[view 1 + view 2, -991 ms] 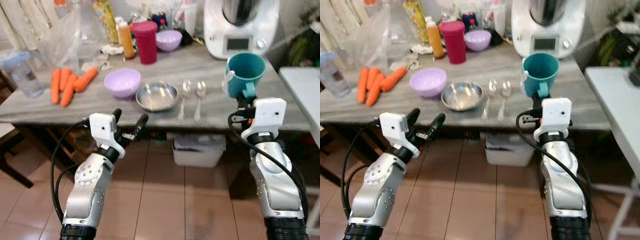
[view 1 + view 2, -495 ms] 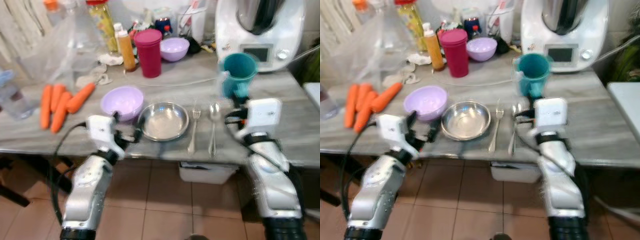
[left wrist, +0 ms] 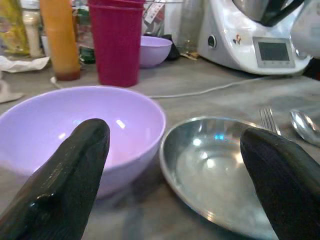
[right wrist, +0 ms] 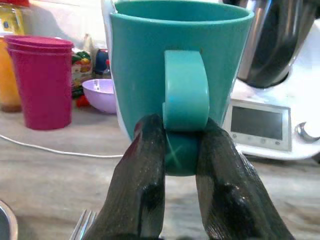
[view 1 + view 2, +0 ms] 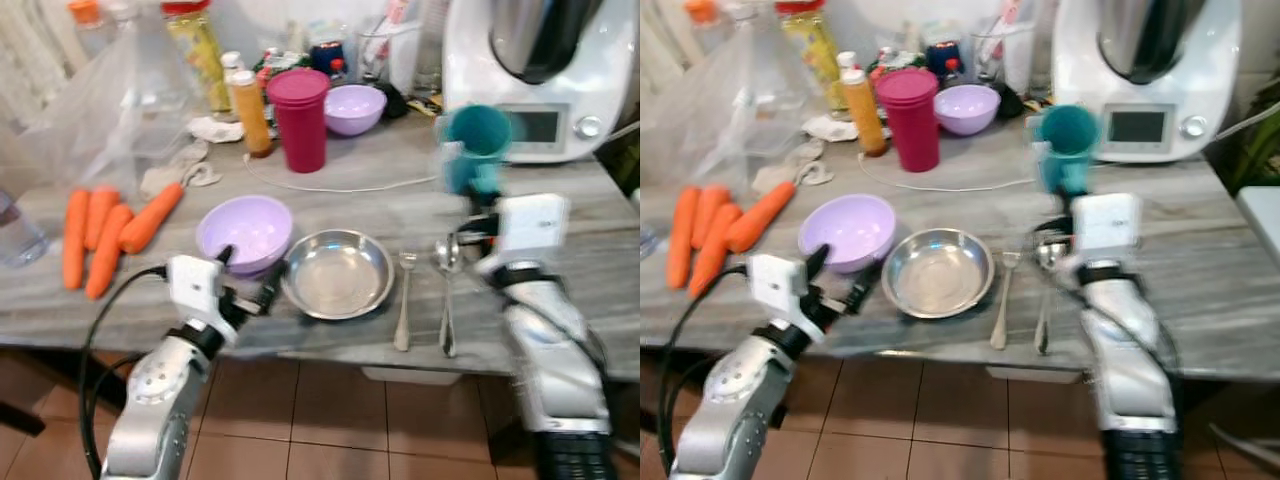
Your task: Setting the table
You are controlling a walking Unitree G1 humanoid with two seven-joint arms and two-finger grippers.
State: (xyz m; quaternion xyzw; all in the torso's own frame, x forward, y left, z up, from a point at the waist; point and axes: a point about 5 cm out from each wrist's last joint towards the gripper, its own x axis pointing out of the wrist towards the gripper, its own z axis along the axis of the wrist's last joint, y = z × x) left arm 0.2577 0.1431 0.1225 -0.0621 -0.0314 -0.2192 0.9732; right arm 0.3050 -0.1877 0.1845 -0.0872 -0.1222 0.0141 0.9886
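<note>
Right tool (image 4: pixel 177 145) clamped on teal mug (image 4: pixel 180 75) handle above counter (image 5: pixel 600 230); left tool (image 3: pixel 175 165) spread wide near lilac bowl (image 5: pixel 245 228) and steel dish (image 5: pixel 338 273).

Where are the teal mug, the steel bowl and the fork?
teal mug (image 4: pixel 150 65), right wrist view, on its outer wall beside the handle.
steel bowl (image 5: pixel 338 272), left eye view, on its inner bottom.
fork (image 5: pixel 404 310), left eye view, on its handle.

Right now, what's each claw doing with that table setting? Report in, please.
Right claw shut on teal mug handle, above table. Left claw open, before purple bowl and steel bowl. Fork, spoon below mug.
</note>
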